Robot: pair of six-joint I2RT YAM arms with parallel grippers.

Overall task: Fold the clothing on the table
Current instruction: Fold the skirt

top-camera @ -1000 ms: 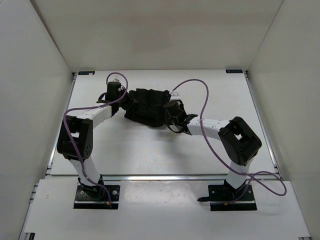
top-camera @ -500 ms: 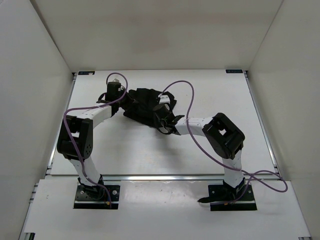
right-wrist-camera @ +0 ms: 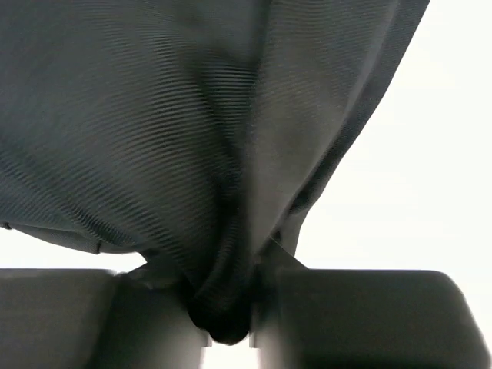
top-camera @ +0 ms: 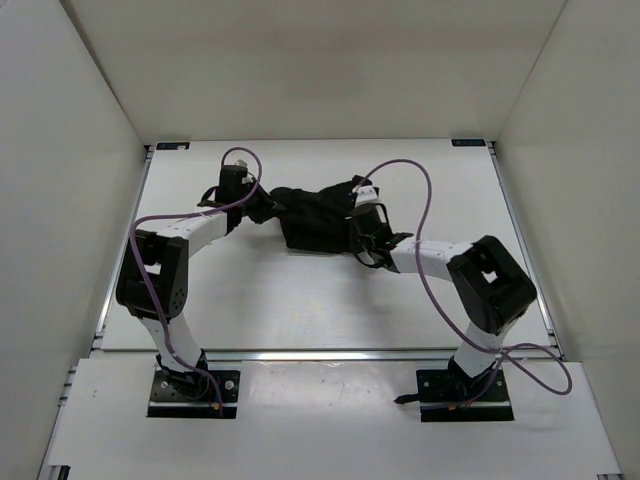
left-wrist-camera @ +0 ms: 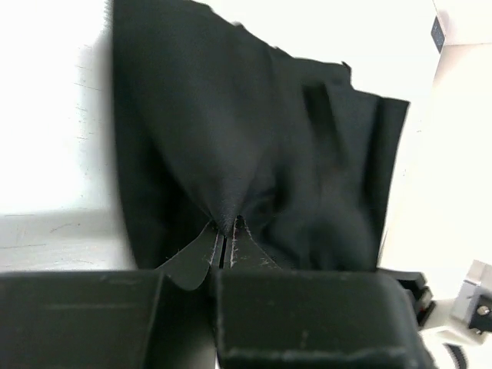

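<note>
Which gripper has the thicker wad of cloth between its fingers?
The right gripper: a fat roll of the clothing fills its gap. The left gripper pinches only a thin peak, fingers nearly touching.

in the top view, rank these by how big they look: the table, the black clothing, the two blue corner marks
1. table
2. clothing, a bunched heap far smaller than the table
3. left blue corner mark and right blue corner mark: tiny, and they look alike, so no ranking between them
</note>
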